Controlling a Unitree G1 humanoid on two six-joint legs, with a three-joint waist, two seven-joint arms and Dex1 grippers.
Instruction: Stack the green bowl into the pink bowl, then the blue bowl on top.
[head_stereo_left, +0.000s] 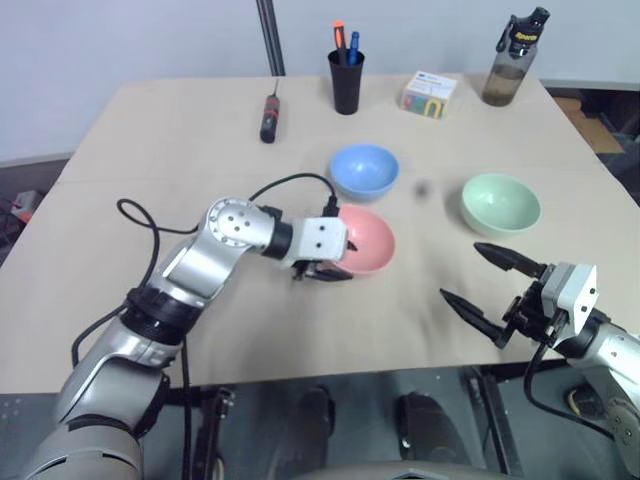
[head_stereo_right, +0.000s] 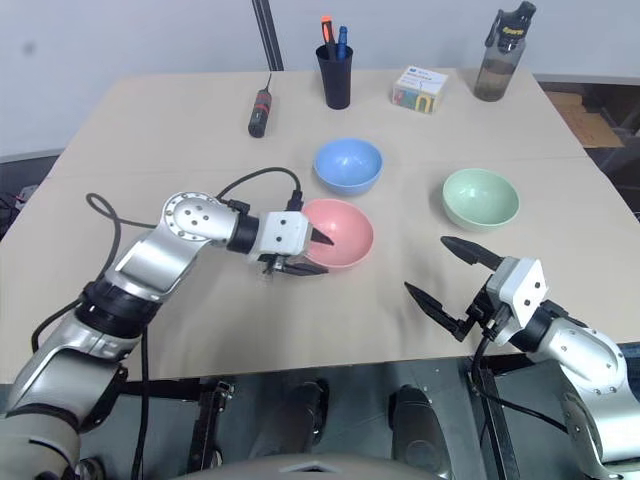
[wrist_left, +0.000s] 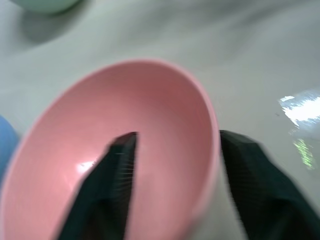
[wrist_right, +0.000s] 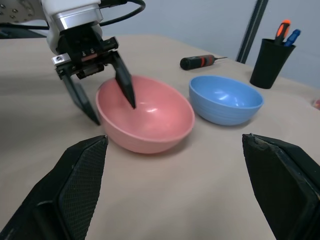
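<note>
Three bowls sit apart on the table (head_stereo_left: 120, 180), none stacked yet. The green bowl (head_stereo_left: 500, 204) stands on the right, well clear of the others; the pink bowl (head_stereo_left: 362, 239) is near the middle, and the blue bowl (head_stereo_left: 364, 171) lies just beyond it, close but seemingly not touching.

All three look like thin, smooth plastic: probably light, stiff enough to lift by one wall, and slippery, so a pinch across the rim seems the surest hold. A light bowl may also skid or tip if nudged sideways.

At the pink bowl's left rim is the left gripper (wrist_right: 104, 97). Its fingers are parted and straddle the wall, one inside the bowl and one outside; from the right wrist view they do not appear to press on it, so I judge the bowl not firmly held, though contact at the tips is hard to rule out. The bowl sits tipped on the table, its left side raised.

Near the right front edge hovers the right gripper (head_stereo_left: 484, 282), fingers spread wide and empty, well short of the green bowl and nearer to me than it.

Farther back stand a black cup (head_stereo_left: 346, 80) with pens, a screwdriver (head_stereo_left: 268, 118) to its left, a small box (head_stereo_left: 430, 94) and a bottle (head_stereo_left: 512, 60) to the right.

Hard to make out: the pink bowl's left rim behind the gripper from the head views, and a small dark speck on the table between the blue and green bowls.
</note>
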